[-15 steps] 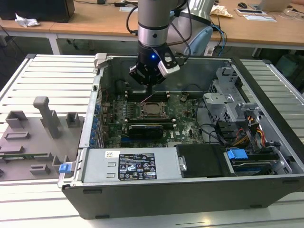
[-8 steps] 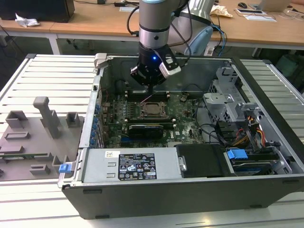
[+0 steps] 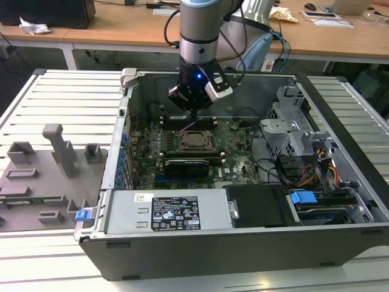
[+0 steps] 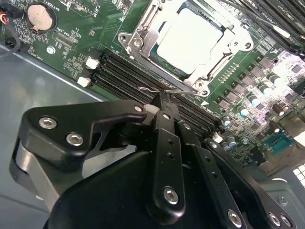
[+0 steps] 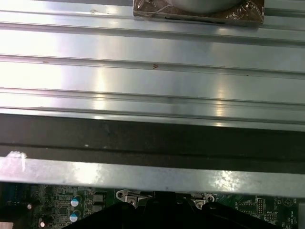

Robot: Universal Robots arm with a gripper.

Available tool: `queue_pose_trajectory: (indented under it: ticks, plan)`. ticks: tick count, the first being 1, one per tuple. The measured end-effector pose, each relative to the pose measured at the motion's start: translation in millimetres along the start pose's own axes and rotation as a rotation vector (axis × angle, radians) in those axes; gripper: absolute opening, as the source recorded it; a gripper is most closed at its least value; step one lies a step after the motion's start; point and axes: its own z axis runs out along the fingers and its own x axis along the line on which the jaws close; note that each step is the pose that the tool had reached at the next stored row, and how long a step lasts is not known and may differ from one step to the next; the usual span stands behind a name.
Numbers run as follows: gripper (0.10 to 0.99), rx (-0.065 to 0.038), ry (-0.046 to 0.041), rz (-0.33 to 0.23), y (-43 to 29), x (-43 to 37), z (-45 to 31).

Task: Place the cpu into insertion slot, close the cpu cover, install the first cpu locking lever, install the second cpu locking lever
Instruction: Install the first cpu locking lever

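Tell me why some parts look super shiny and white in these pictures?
In the second wrist view, light glares off the cpu, washing its metal top nearly white, and the board's edge beside it blooms pale; in the first wrist view, bright streaks reflect off the ribbed metal table; in the exterior view, the gripper casts little shadow.

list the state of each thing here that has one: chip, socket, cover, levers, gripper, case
cpu: seated in the socket, flat.
insertion slot: filled by the chip.
cpu cover: down around the chip, metal top showing through its window.
locking lever: thin wire raised at a slant from the socket's corner to the gripper's tip; not latched.
gripper: fingers together, tip beside the socket.
computer case: side open, board exposed.
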Motion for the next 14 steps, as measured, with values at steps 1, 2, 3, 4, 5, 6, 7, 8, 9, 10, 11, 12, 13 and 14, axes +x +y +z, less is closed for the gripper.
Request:
queue_pose_trajectory:
  ticks: [1,2,3,4,5,6,7,8,9,10,11,12,13,14]
  plan:
    - [0.106,0.000,0.0001,0.000,-0.2,-2.0,1.5]
    - [0.106,0.000,0.0000,0.000,-0.3,-3.6,2.5]
    - [0.106,0.000,0.0000,0.000,-0.6,-6.0,4.0]
    - [0.106,0.000,0.0000,0.000,-0.8,-8.0,5.6]
    - [0.106,0.000,0.0000,0.000,-1.0,-10.1,7.1]
    - [0.106,0.000,0.0000,0.000,-1.1,-11.2,8.0]
    - [0.106,0.000,0.0000,0.000,-1.2,-11.8,8.5]
    - [0.106,0.000,0.0000,0.000,-1.3,-12.4,9.4]
    - [0.106,0.000,0.0000,0.000,-1.3,-12.8,10.0]
    - [0.106,0.000,0.0000,0.000,-1.4,-13.5,10.9]
    - [0.106,0.000,0.0000,0.000,-1.5,-14.3,11.7]
    - [0.106,0.000,0.0000,0.000,-1.6,-15.6,12.7]
    - [0.106,0.000,0.0000,0.000,-1.9,-17.6,14.7]
    - [0.106,0.000,0.0000,0.000,-2.0,-18.5,15.8]
